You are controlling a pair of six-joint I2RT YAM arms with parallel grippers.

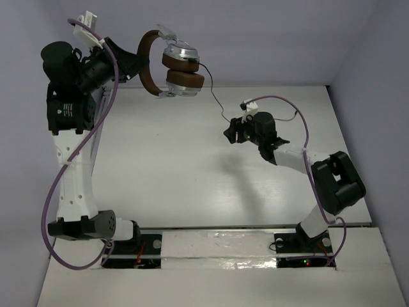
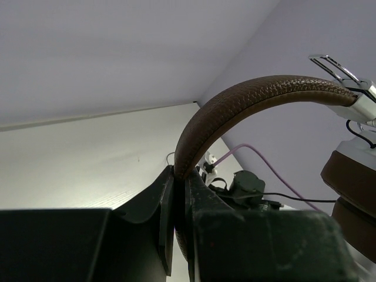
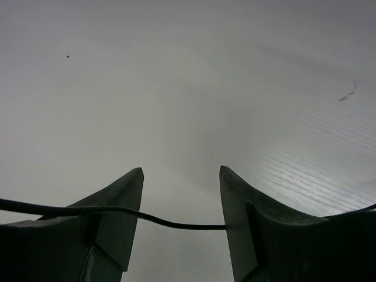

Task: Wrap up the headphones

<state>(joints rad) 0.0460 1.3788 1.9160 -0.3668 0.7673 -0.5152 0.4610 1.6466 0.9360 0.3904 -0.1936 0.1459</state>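
Cord lies loose across my right gripper, jaws apart, nothing pinched, right of the headphones and lower. Left gripper clamps their headband, holding them above the table. No wraps visible; I judge all winding is left.

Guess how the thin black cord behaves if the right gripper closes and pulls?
Probably floppy: the cord sags in loose bends from the headphones down to the right gripper. Likely slippery too; it is thin and lies across open jaws, so it may slide through. Seems light, though pulling could swing the headphones held in the left gripper.
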